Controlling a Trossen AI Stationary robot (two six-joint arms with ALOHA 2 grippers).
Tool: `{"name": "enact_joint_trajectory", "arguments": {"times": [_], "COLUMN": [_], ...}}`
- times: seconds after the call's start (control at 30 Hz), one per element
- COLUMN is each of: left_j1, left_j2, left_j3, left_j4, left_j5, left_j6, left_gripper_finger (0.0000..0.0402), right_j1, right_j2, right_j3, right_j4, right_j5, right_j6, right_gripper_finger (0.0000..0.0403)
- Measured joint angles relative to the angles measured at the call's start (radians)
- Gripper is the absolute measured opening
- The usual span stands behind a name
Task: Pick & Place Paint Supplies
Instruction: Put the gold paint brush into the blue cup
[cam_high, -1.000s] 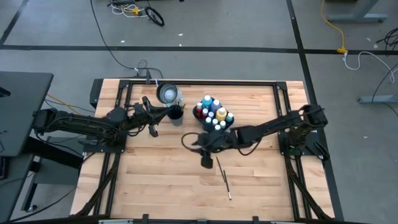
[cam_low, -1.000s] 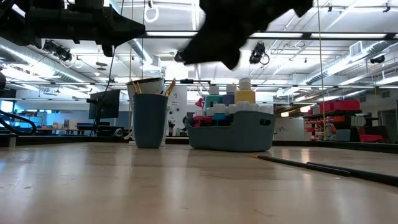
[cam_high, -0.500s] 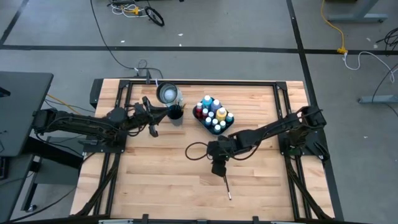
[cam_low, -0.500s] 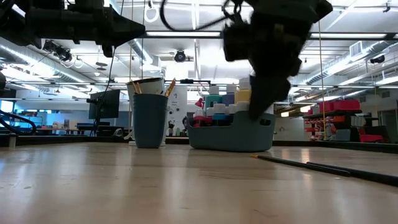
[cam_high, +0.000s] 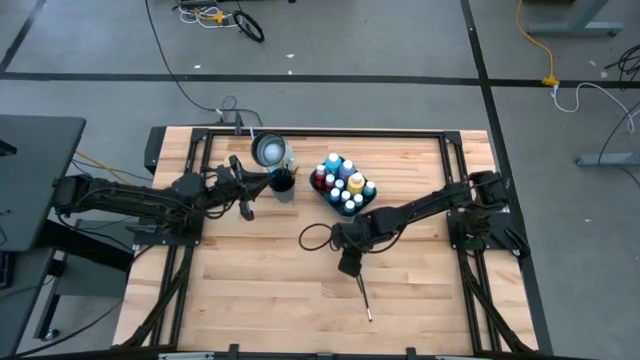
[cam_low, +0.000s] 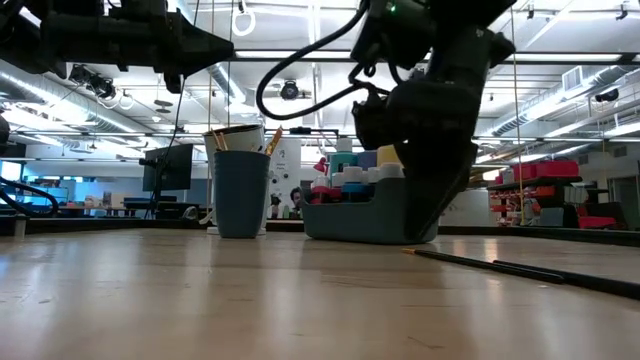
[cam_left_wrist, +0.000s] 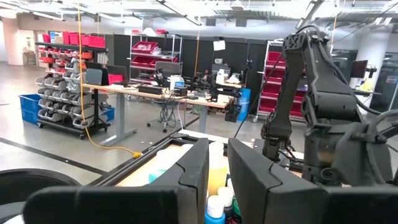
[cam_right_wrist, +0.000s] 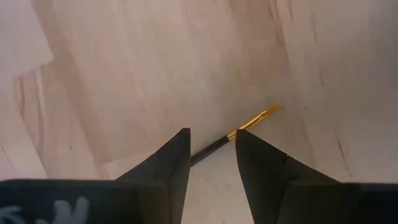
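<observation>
A thin dark brush (cam_high: 364, 298) lies flat on the wood table, nearer the near edge than the tray. It shows in the low view as a brush (cam_low: 520, 268). My right gripper (cam_high: 348, 264) hangs over the brush's far end, pointing down and open. In the right wrist view my right gripper (cam_right_wrist: 211, 134) has a finger on either side of the brush's handle (cam_right_wrist: 208, 148), beside its gold ferrule and orange tip (cam_right_wrist: 256, 118), without touching it. Small paint bottles (cam_high: 342, 184) stand in the teal tray (cam_low: 370, 218). My left gripper (cam_high: 245, 192) waits beside the dark blue cup (cam_high: 283, 184), its fingers a little apart.
The cup (cam_low: 240, 192) holds wood-handled brushes (cam_low: 272, 140). A round pale-rimmed container (cam_high: 268, 150) stands behind it, toward the far edge. A cable loop (cam_high: 312, 238) hangs from my right arm. Bare wood stretches toward the near edge and the left.
My right gripper has moved toward the near edge and slightly right, and has come down from high above the table. It now hangs low over the far end of the brush, in front of the tray in the low view. The brush has stayed where it lay.
</observation>
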Motion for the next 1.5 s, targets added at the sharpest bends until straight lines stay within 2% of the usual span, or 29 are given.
{"name": "enact_joint_trajectory", "arguments": {"times": [0.67,0.8,0.97,1.27,1.5], "left_j1": [0.0,0.0,0.0,0.0,0.0], "left_j2": [0.0,0.0,0.0,0.0,0.0], "left_j3": [0.0,0.0,0.0,0.0,0.0], "left_j4": [-0.001,-0.001,-0.001,-0.001,-0.001], "left_j5": [0.0,0.0,0.0,0.0,0.0], "left_j6": [0.003,0.005,0.024,0.024,0.023], "left_gripper_finger": [0.0067,0.0067,0.0067,0.0067,0.0067], "right_j1": [-0.05,-0.049,-0.05,-0.028,-0.025], "right_j2": [0.044,0.044,0.045,0.047,0.024], "right_j3": [0.004,0.003,0.001,-0.001,-0.002], "right_j4": [-0.002,-0.007,0.0,0.076,0.299], "right_j5": [0.033,0.041,0.033,0.019,-0.058], "right_j6": [-0.002,-0.015,-0.009,-0.043,-0.112], "right_gripper_finger": [0.0127,0.0092,0.0012,0.0003,0.0001]}}
